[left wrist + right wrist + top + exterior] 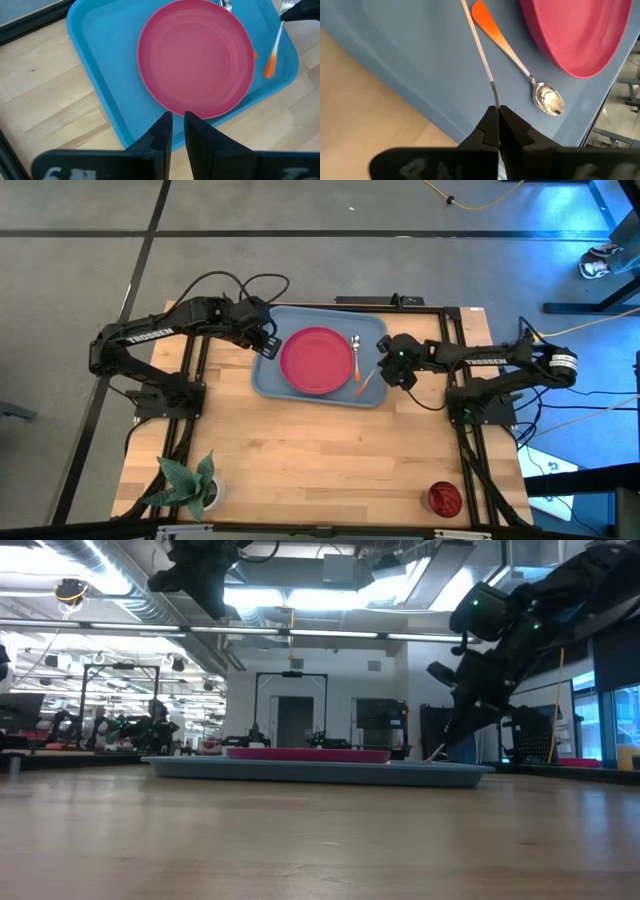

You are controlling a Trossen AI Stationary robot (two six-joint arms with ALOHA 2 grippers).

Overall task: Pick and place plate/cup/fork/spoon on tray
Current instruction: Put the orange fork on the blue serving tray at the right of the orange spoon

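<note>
Two items sit on tray (pixel 268 376): plate (pixel 316 360), spoon (pixel 355 348) beside it. Right gripper (pixel 498 116) pinches fork (pixel 481 49) by its head, handle angled down over tray for release. Left gripper (pixel 178 131) hovers narrow, empty. Cup (pixel 444 498) well apart.

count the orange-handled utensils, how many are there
2: the spoon lies flat on the tray beside the plate; the fork is pinched in the right gripper, its handle reaching over the tray.

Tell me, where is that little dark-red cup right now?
In the high view the cup stands alone on the bare wooden table near its right front corner, far from the tray and both arms.
</note>
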